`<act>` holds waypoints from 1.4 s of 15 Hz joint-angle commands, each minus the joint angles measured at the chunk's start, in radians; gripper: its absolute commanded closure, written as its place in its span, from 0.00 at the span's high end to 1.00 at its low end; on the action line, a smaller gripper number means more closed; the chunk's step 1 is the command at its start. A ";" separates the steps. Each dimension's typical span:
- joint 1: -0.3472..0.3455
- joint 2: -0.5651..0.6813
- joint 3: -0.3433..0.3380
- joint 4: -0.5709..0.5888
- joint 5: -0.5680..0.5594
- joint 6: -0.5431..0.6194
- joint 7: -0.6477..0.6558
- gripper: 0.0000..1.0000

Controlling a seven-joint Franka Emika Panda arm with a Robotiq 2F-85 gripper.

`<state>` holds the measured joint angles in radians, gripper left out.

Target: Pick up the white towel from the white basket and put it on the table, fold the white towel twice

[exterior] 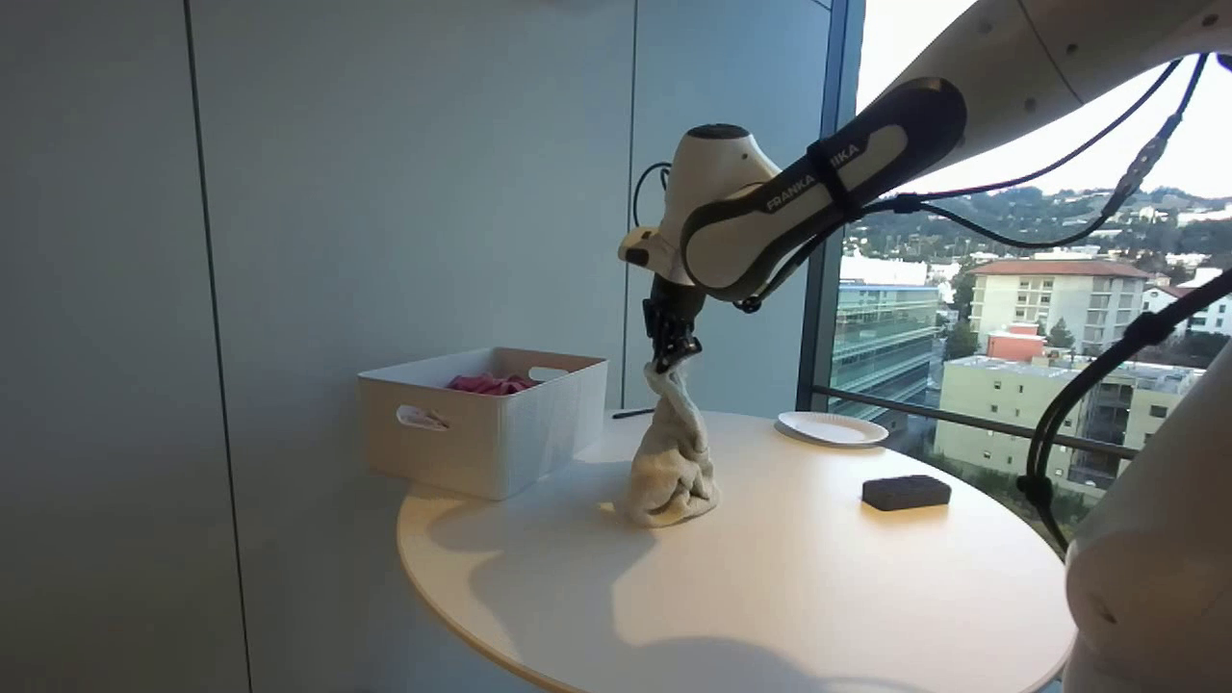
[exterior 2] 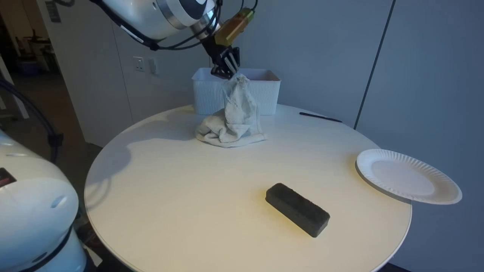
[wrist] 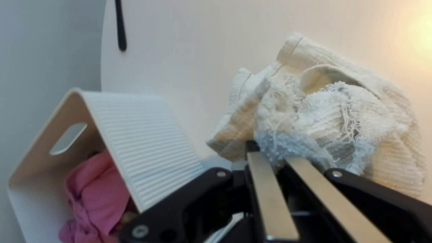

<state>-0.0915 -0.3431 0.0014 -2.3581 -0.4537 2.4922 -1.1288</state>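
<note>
Grasps the white towel (exterior: 672, 462) by its top with the end effector (wrist: 274, 158), probably to spread it over the worktop (exterior 2: 189, 196).

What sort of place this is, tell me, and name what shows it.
Probably an office or lab room on an upper floor: the large window looks out over rooftops, plain wall panels stand behind the round table, and a robot arm reaches over it.
</note>
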 commanded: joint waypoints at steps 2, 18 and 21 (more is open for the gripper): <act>0.018 0.014 -0.021 0.029 0.022 -0.280 0.067 0.06; 0.120 0.225 -0.060 0.015 0.406 -0.143 -0.177 0.10; 0.110 0.270 -0.049 0.025 0.372 -0.110 -0.137 0.07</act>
<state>0.0261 -0.1068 -0.0599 -2.3441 -0.0445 2.3449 -1.2897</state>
